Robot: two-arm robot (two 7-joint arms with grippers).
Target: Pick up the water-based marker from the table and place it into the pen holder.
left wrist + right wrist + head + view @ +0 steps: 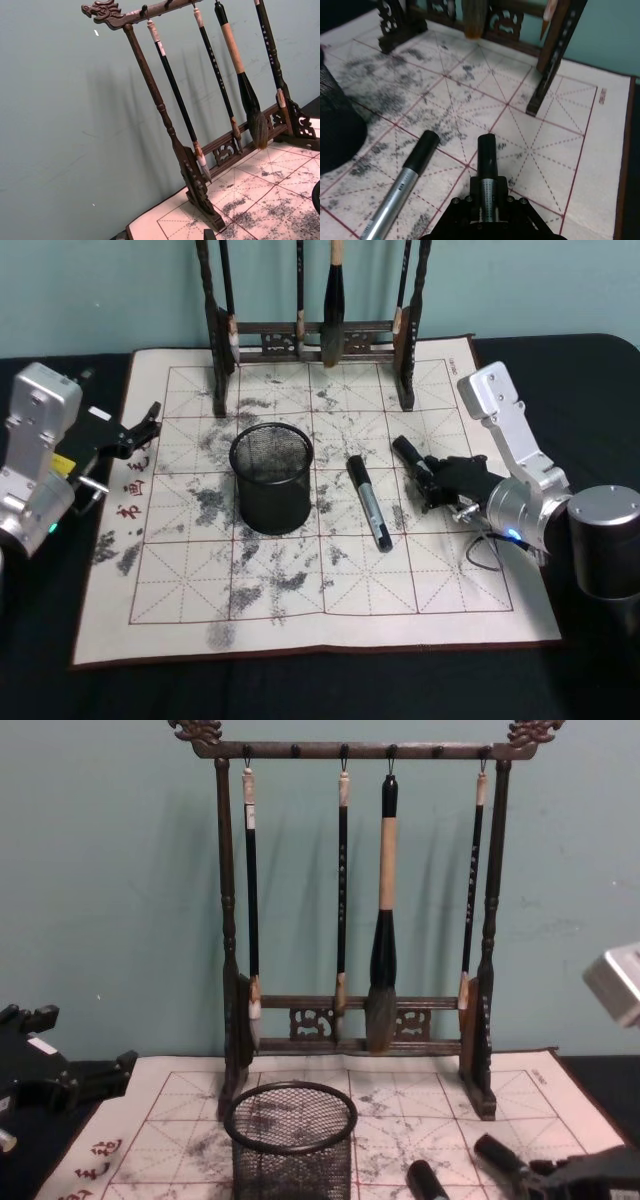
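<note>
My right gripper (425, 473) sits right of the pen holder (270, 508), low over the grid mat (300, 590), and is clamped on the water-based marker (407, 451). In the right wrist view the jaws are tight on the silver barrel, and the black cap sticks out ahead, toward the side of the mat beyond the pen holder. I cannot tell whether the cap touches the mat. The held marker is outside the pen holder and well apart from it. The pen holder stands upright on the mat, mouth up. A second marker (368, 502) lies flat on the mat between the pen holder and my right gripper, near the holder's right side and not touching it. Its black cap is at the end farther from me, and it touches neither the gripper nor the held marker. My left gripper (140, 430) is parked left of the pen holder at the mat's left edge, well apart and aimed toward the holder; open or closed, cannot tell. The brush rack (310, 340) stands behind the pen holder on the mat's far edge, with brushes (383, 910) hanging from its top bar.
</note>
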